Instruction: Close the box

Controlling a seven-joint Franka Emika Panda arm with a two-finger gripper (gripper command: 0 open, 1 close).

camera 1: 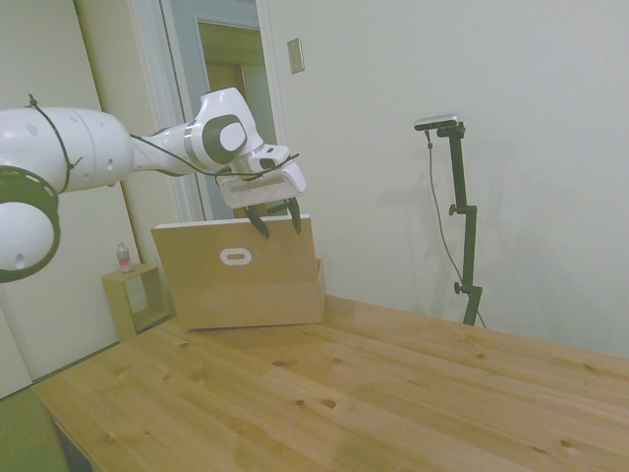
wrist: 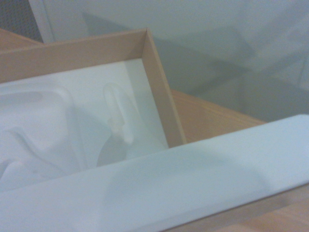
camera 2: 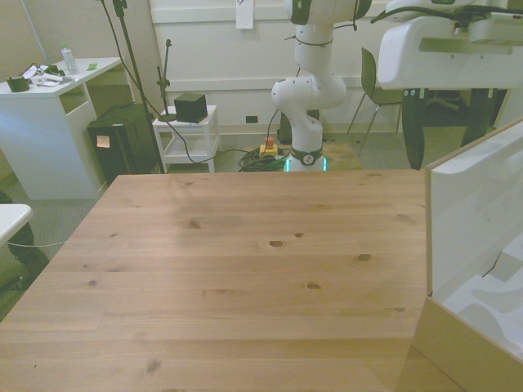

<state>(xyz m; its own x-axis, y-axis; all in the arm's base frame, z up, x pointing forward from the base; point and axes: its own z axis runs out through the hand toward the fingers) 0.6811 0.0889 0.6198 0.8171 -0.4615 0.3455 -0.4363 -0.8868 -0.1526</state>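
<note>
Item 1, the box [camera 1: 257, 288]: brown cardboard, standing on the bench [camera 1: 393, 393] at its far corner in the side view, just beside a small wooden cube shelf [camera 1: 136, 300]. In the front view you see it at the front view's right edge, cut off by the frame. Status: open.

Item 2, the lid [camera 1: 236, 254]: hinged flap, raised to about upright above the box's body, brown outer face toward the side camera, white oval ring logo [camera 1: 235, 258] showing near its middle. White inner face [camera 2: 478, 220] turned toward the box's interior in the front view. The wrist view looks down past the lid's white edge [wrist: 193, 188] into the cavity.

Item 3, contents: a white moulded insert [wrist: 63, 125] lines the box's inside; no loose objects can be made out in it.

Item 4, the end effector [camera 1: 275, 218]: sits at the lid's top edge, fingers spread apart and pointing down, both on the lid's brown outer side. You cannot confirm contact from these views; nothing is clamped.

Progress, by judgement: roughly halfway. The lid is up at vertical, so the lifting part looks done. What is left for you: carry the flap over the box's opening, lower it until it lies flat on the walls, then let go.
</note>
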